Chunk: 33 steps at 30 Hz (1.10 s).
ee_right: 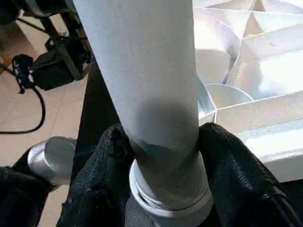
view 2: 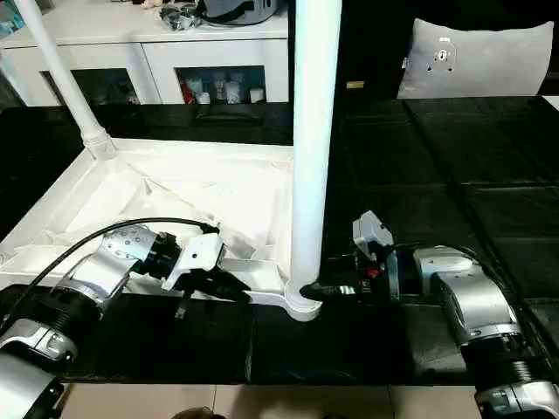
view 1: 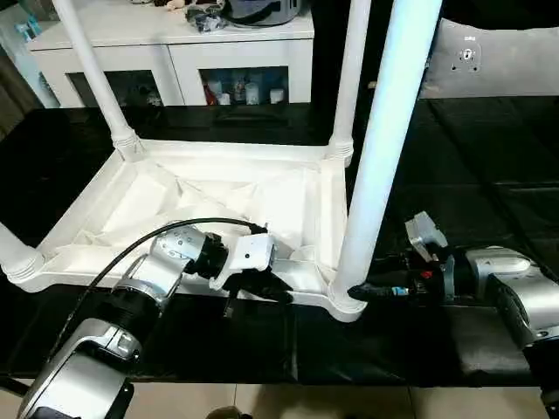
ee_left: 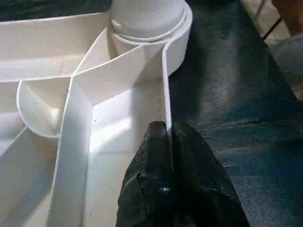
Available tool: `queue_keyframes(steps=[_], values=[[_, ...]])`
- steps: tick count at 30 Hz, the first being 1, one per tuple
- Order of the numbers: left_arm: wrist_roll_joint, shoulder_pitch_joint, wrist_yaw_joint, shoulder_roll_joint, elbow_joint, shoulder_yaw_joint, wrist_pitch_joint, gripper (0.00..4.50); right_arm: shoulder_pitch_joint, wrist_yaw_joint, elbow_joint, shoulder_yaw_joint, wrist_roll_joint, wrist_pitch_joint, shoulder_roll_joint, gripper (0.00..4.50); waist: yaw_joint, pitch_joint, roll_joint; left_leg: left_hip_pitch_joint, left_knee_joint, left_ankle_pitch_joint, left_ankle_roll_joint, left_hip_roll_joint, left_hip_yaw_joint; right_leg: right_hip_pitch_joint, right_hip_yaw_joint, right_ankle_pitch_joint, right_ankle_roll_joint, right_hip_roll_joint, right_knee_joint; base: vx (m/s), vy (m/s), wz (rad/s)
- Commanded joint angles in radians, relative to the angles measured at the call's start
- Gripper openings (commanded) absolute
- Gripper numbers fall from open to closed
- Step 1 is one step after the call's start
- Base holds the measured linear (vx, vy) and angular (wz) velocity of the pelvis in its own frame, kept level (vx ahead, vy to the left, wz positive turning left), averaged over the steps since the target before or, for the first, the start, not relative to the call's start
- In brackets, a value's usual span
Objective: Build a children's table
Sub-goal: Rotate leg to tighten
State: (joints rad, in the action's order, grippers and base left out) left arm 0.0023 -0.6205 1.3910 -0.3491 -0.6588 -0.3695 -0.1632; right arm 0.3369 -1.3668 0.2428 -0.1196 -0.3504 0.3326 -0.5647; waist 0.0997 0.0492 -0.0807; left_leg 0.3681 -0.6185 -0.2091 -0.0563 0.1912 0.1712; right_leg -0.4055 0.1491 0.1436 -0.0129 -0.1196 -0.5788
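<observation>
We see the children's table point(view 1: 218, 205) lying upside down on the black worktop point(view 1: 489, 166), its ribbed underside facing up, with legs standing upright from its corner sockets. Our left end effector point(ee_left: 169, 142) is pinched narrow on the thin near rim of the tabletop, one black finger inside the rim and one outside, with the rim wall running up between them; just ahead of those fingers along the same rim stands the near corner socket point(ee_left: 147, 28) with a leg seated in it. Our right end effector point(ee_right: 163, 156) comes in level from the outer side of that same corner and holds the near leg point(view 1: 384, 148) at its base, a black finger point(ee_right: 102, 170) on one side and another on the other, both pressed against the round shaft right above the ringed collar where the leg meets the socket. Beyond the left end effector, across the ribbed underside, two more legs point(view 1: 96, 78) rise from the far corners, and a fourth leg's base sits at the remaining near corner point(view 1: 17, 257). Past the far edge of the worktop stands a white cabinet point(view 1: 175, 52), and well beyond the right end effector a grey cushion point(view 2: 476, 57) rests at the back
</observation>
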Motion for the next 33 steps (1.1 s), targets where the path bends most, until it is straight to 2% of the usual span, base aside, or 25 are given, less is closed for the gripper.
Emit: queue_keyframes(steps=[1,3,4,5,6,7,8,10,12,13,14,16,18,19,20,22,23,26,28,33], values=[[0.003,-0.025,-0.080,0.041,0.035,0.013,0.043,0.00,-0.010,0.106,-0.049,0.004,-0.020,0.048,0.060,1.91,-0.005,-0.074,0.029,-0.003,0.077,-0.148,0.081,0.044,-0.009,0.058,-0.059,0.356,-0.160,-0.046,0.065,0.000,0.000,0.00],[-0.007,-0.027,-0.159,0.077,0.058,0.039,0.130,0.00,-0.012,0.254,-0.053,0.023,0.009,0.068,0.127,1.91,-0.012,-0.071,0.024,-0.003,0.080,-0.173,0.064,0.040,-0.008,0.059,-0.056,0.404,-0.143,-0.046,0.074,0.000,0.000,0.00],[-0.012,-0.022,-0.208,0.106,0.087,0.048,0.197,0.00,-0.003,0.379,-0.043,0.037,0.038,0.078,0.189,1.91,-0.018,-0.070,0.023,-0.006,0.081,-0.185,0.047,0.037,-0.011,0.058,-0.053,0.430,-0.134,-0.047,0.077,0.000,0.000,0.00],[-0.009,-0.019,-0.224,0.115,0.099,0.048,0.219,0.00,0.003,0.427,-0.037,0.044,0.049,0.082,0.213,1.91,-0.032,-0.067,0.025,0.002,0.085,-0.191,0.029,0.036,-0.015,0.063,-0.050,0.447,-0.123,-0.047,0.076,0.000,0.000,0.00],[-0.001,-0.019,-0.249,0.127,0.103,0.048,0.234,0.00,0.008,0.467,-0.033,0.049,0.056,0.089,0.237,1.91,-0.038,-0.065,0.025,0.003,0.086,-0.207,0.023,0.033,-0.016,0.063,-0.045,0.475,-0.110,-0.046,0.084,0.000,0.000,0.00],[0.000,-0.019,-0.254,0.130,0.104,0.048,0.238,0.00,0.009,0.475,-0.033,0.049,0.058,0.091,0.241,1.91,-0.052,-0.068,0.026,-0.001,0.084,-0.225,0.020,0.029,-0.017,0.062,-0.044,0.498,-0.097,-0.048,0.089,0.000,0.000,0.00],[0.009,-0.023,-0.302,0.158,0.106,0.051,0.277,0.00,0.023,0.548,-0.031,0.054,0.072,0.109,0.288,1.91,-0.064,-0.068,0.023,0.002,0.084,-0.223,0.023,0.030,-0.017,0.062,-0.047,0.478,-0.101,-0.046,0.088,0.000,0.000,0.00],[0.012,-0.025,-0.321,0.169,0.107,0.052,0.294,0.00,0.028,0.578,-0.031,0.056,0.077,0.117,0.308,1.91,-0.077,-0.069,0.025,0.005,0.081,-0.220,0.035,0.024,-0.017,0.065,-0.043,0.473,-0.103,-0.045,0.090,0.000,0.000,0.00],[0.032,-0.051,-0.506,0.254,0.096,0.090,0.375,0.00,0.081,0.805,0.010,0.095,0.120,0.134,0.419,1.91,-0.093,-0.068,0.022,0.004,0.077,-0.212,0.041,0.023,-0.014,0.058,-0.043,0.472,-0.111,-0.043,0.092,0.000,0.000,0.00],[0.032,-0.051,-0.506,0.254,0.096,0.090,0.375,0.00,0.081,0.805,0.010,0.095,0.120,0.134,0.419,1.91,-0.095,-0.068,0.022,0.004,0.076,-0.211,0.039,0.022,-0.015,0.057,-0.041,0.481,-0.110,-0.043,0.094,0.000,0.000,0.00],[0.050,-0.061,-0.598,0.292,0.091,0.109,0.405,0.00,0.105,0.905,0.032,0.120,0.140,0.130,0.467,1.91,-0.094,-0.069,0.024,0.002,0.074,-0.208,0.044,0.018,-0.014,0.060,-0.038,0.494,-0.096,-0.040,0.100,0.000,0.000,0.00],[0.061,-0.065,-0.646,0.311,0.092,0.117,0.416,0.00,0.115,0.944,0.044,0.126,0.157,0.116,0.485,1.91,-0.098,-0.070,0.020,0.003,0.075,-0.197,0.046,0.022,-0.016,0.058,-0.039,0.474,-0.100,-0.040,0.097,0.000,0.000,0.00],[0.062,-0.064,-0.649,0.314,0.096,0.114,0.412,0.00,0.117,0.955,0.052,0.125,0.167,0.097,0.488,1.91,-0.095,-0.074,0.022,0.006,0.076,-0.177,0.058,0.023,-0.017,0.062,-0.043,0.410,-0.108,-0.039,0.089,0.000,0.000,0.00],[0.063,-0.062,-0.649,0.312,0.100,0.113,0.408,0.00,0.113,0.950,0.049,0.132,0.160,0.085,0.490,1.91,-0.094,-0.077,0.025,0.009,0.076,-0.156,0.071,0.025,-0.017,0.064,-0.046,0.355,-0.124,-0.039,0.081,0.000,0.000,0.00],[0.068,-0.059,-0.637,0.298,0.101,0.108,0.389,0.00,0.103,0.937,0.040,0.143,0.149,0.067,0.486,2.47,-0.093,-0.079,0.022,0.010,0.074,-0.136,0.084,0.027,-0.017,0.065,-0.049,0.307,-0.144,-0.041,0.073,0.000,0.000,0.00],[0.073,-0.054,-0.628,0.282,0.105,0.107,0.371,0.00,0.092,0.920,0.028,0.156,0.141,0.061,0.480,2.61,-0.092,-0.080,0.022,0.010,0.072,-0.117,0.096,0.027,-0.016,0.065,-0.051,0.270,-0.161,-0.040,0.069,0.000,0.000,0.00],[0.073,-0.053,-0.627,0.279,0.106,0.108,0.367,0.00,0.089,0.914,0.026,0.157,0.140,0.061,0.477,2.63,-0.089,-0.082,0.022,0.012,0.070,-0.094,0.114,0.025,-0.013,0.068,-0.052,0.230,-0.178,-0.042,0.064,0.000,0.000,0.00],[0.071,-0.045,-0.598,0.250,0.108,0.113,0.337,0.00,0.073,0.877,0.016,0.167,0.133,0.050,0.445,2.95,-0.084,-0.082,0.023,0.012,0.068,-0.074,0.132,0.025,-0.012,0.070,-0.052,0.213,-0.187,-0.042,0.061,0.000,0.000,0.00],[0.065,-0.033,-0.548,0.214,0.109,0.110,0.302,0.00,0.060,0.804,0.007,0.174,0.118,0.037,0.394,3.10,-0.084,-0.082,0.014,0.010,0.068,-0.077,0.135,0.026,-0.012,0.069,-0.052,0.207,-0.191,-0.040,0.060,0.000,0.000,0.00],[0.042,-0.011,-0.407,0.141,0.109,0.089,0.217,0.00,0.040,0.621,0.003,0.176,0.086,-0.004,0.267,3.50,-0.073,-0.081,0.023,0.007,0.069,-0.112,0.136,0.030,-0.011,0.069,-0.054,0.232,-0.190,-0.041,0.062,0.000,0.000,0.00]])
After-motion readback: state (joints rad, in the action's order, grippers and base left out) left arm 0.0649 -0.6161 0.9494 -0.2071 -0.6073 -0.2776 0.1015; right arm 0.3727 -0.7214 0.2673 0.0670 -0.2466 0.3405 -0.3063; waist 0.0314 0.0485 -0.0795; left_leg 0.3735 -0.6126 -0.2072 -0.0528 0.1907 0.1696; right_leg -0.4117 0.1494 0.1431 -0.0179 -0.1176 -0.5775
